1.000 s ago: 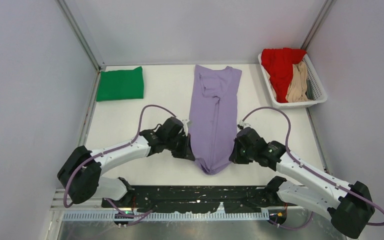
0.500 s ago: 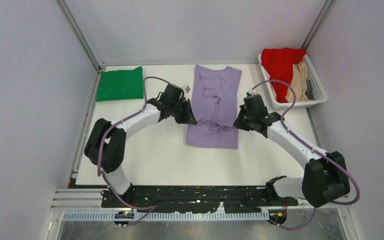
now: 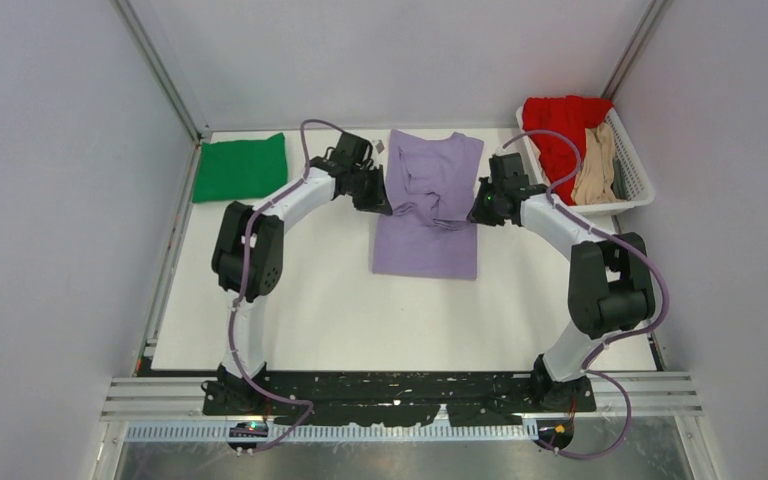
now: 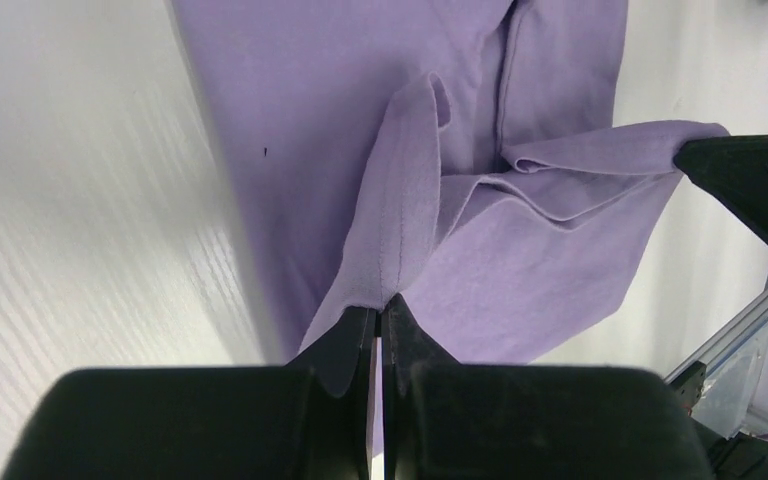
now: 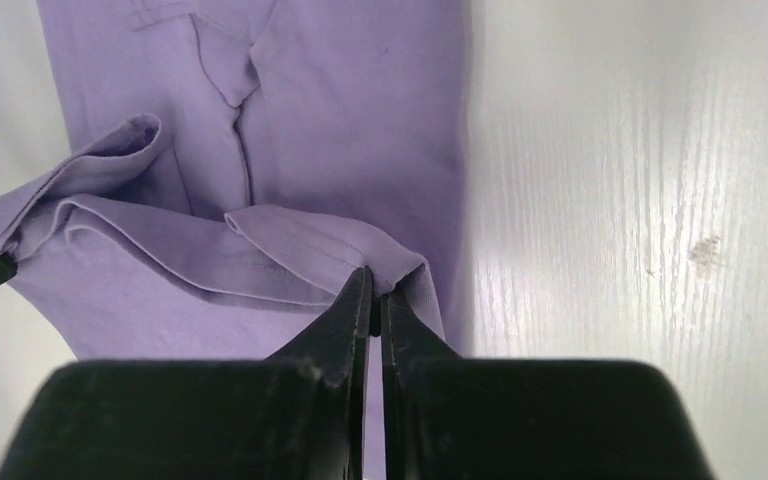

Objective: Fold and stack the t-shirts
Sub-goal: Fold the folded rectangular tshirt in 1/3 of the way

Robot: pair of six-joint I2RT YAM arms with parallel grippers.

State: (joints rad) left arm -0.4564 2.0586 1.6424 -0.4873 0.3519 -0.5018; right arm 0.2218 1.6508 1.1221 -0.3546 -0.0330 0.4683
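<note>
The lavender t-shirt point(image 3: 426, 240) lies in the middle of the table, folded lengthwise, with its bottom part doubled back over itself. My left gripper point(image 3: 387, 205) is shut on the left corner of the hem point(image 4: 380, 290). My right gripper point(image 3: 473, 212) is shut on the right corner of the hem point(image 5: 375, 285). Both hold the hem a little above the shirt's upper half, and the edge sags between them. A green t-shirt point(image 3: 241, 167) lies folded at the far left. A red t-shirt point(image 3: 558, 125) and a tan t-shirt point(image 3: 594, 165) lie in the basket.
A white slatted basket point(image 3: 640, 190) stands at the far right corner. Grey walls close in the table on the left, back and right. Bare white table point(image 3: 290, 290) lies in front of the lavender shirt.
Both grippers have carried the lavender shirt's bottom hem from the near side toward the far side, folding the shirt over itself. Both arms now stretch far out.
</note>
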